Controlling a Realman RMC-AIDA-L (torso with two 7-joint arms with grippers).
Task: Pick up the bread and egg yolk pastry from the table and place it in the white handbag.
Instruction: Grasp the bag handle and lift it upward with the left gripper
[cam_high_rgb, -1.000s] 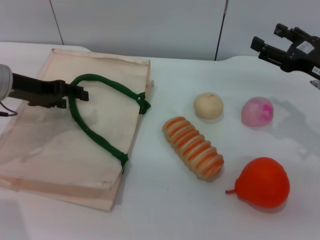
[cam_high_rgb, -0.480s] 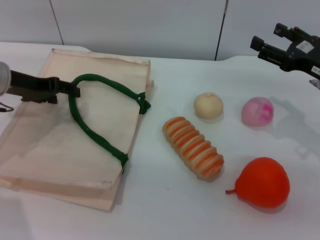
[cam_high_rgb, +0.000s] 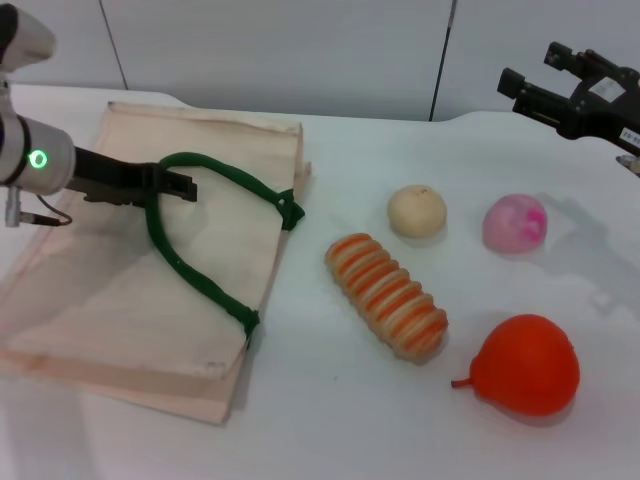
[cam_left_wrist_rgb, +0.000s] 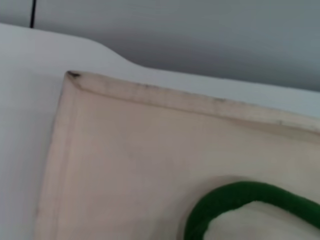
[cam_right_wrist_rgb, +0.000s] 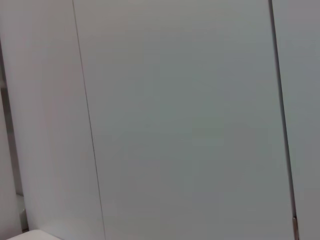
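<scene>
The striped orange and cream bread (cam_high_rgb: 386, 295) lies on the white table, right of the white handbag (cam_high_rgb: 100, 290). The pale round egg yolk pastry (cam_high_rgb: 417, 211) sits just behind the bread. The handbag lies flat at the left, with its green handle (cam_high_rgb: 200, 280) looped on top. My left gripper (cam_high_rgb: 183, 187) is shut, and it reaches across the top of the handle loop over the bag. The left wrist view shows the bag's cloth (cam_left_wrist_rgb: 150, 150) and a bend of the handle (cam_left_wrist_rgb: 235, 197). My right gripper (cam_high_rgb: 530, 80) is open, raised at the far right, well behind the food.
A pink mottled ball (cam_high_rgb: 515, 223) sits right of the pastry. A red-orange pear-shaped fruit (cam_high_rgb: 525, 365) lies at the front right. A grey panelled wall (cam_high_rgb: 300, 50) stands behind the table. The right wrist view shows only wall (cam_right_wrist_rgb: 160, 120).
My left gripper drew back to the left, then pushed right again across the handle loop. The handle and the bag's top shifted slightly right. The right arm barely moved.
</scene>
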